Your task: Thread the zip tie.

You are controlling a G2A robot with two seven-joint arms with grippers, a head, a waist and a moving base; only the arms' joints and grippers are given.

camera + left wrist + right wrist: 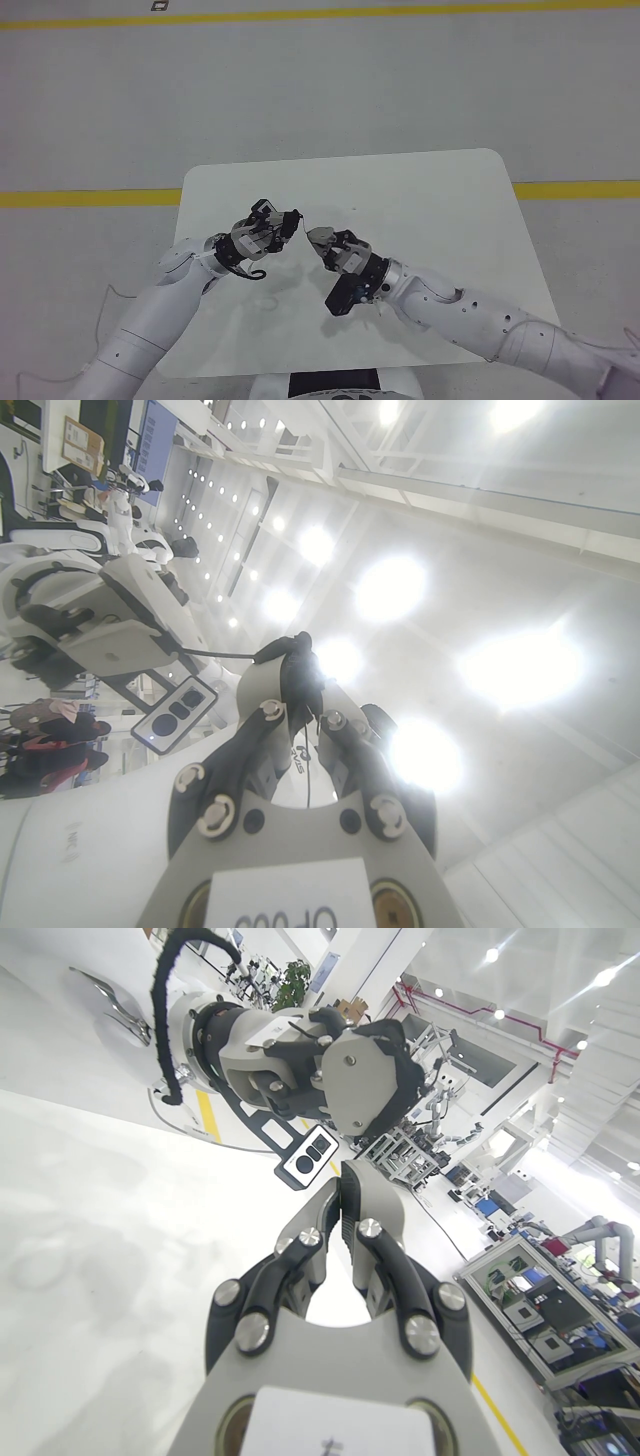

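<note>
The zip tie point(308, 750) is a thin black strap. It runs from the left gripper's fingertips back across its palm gap, and it also lies along that gripper's top point(302, 1031). My left gripper point(285, 225) is held above the white table point(420, 190), tilted up and shut on the zip tie point(300, 700). My right gripper point(318, 238) faces it a short way off, also above the table. Its pads point(345, 1208) are pressed together with the zip tie's end between them. Just beyond its tips is the left gripper point(370, 1093).
A black cable point(255, 272) loops from the left wrist over the table. The table's far half and right side are bare white surface. Grey floor with a yellow line point(90, 197) surrounds the table.
</note>
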